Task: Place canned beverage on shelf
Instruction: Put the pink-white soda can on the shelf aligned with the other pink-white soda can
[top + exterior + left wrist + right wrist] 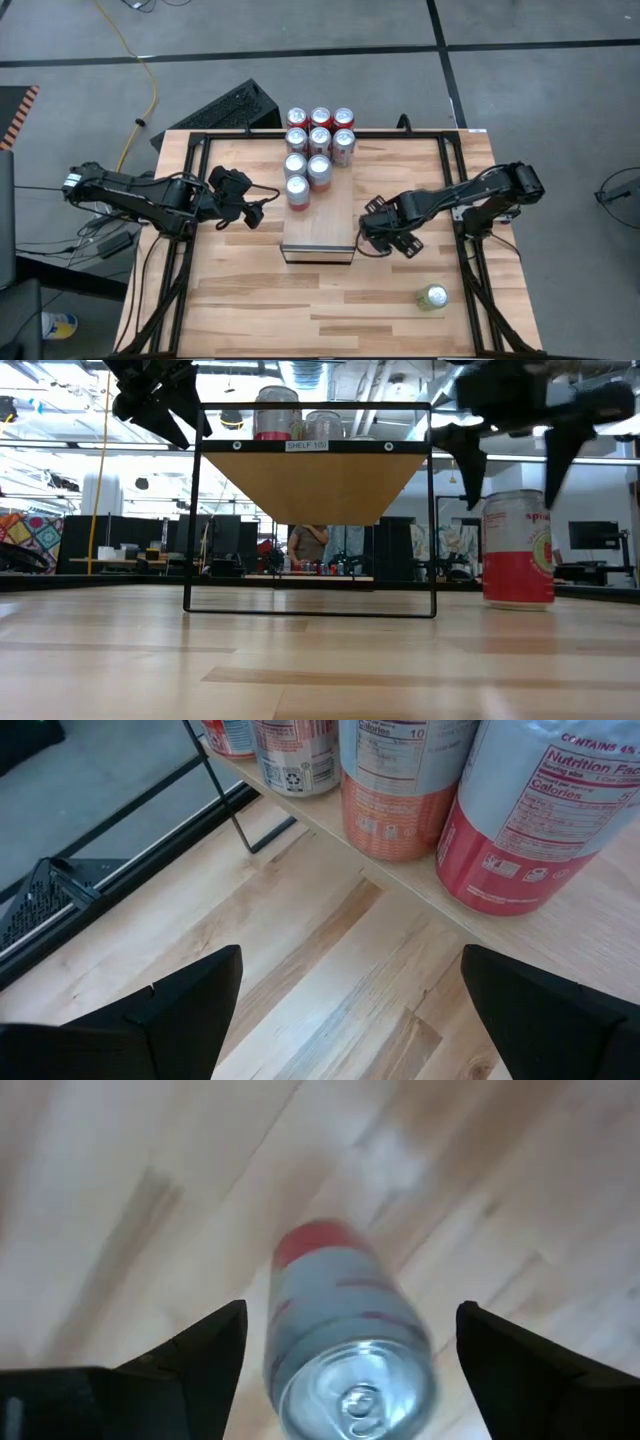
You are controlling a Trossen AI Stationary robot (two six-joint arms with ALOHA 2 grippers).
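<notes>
Shows the canned beverage (433,296) standing upright on the counter (250,300) to the right of the shelf, mostly hidden by the right gripper in the high view; long axis vertical, silver lid and pull tab pointing straight up, base flat on the wood; red band low on the body in the low view.

Finds the right jaws above it, at the tip of the right arm (450,200); in the low view both dark fingers hang over the can's top, one to each side, without touching it; in the right wrist view the lid sits between the two fingers; wide apart, holding nothing.

Puts the can directly under the right gripper in the high view, far nearer that arm than the other; calls, by my reading, for a straight descent along the can's upright axis so that the fingers close across its round body; risks a tip-over from an off-centre drop.

Places the shelf (318,245) at centre frame, to the left of the can; stands crowded with other cans (318,150) toward the top of the frame, bare at its lower end.

Leaves the left arm (150,195) waiting at centre left, beside the shelf; left jaws spread to their widest, empty.
</notes>
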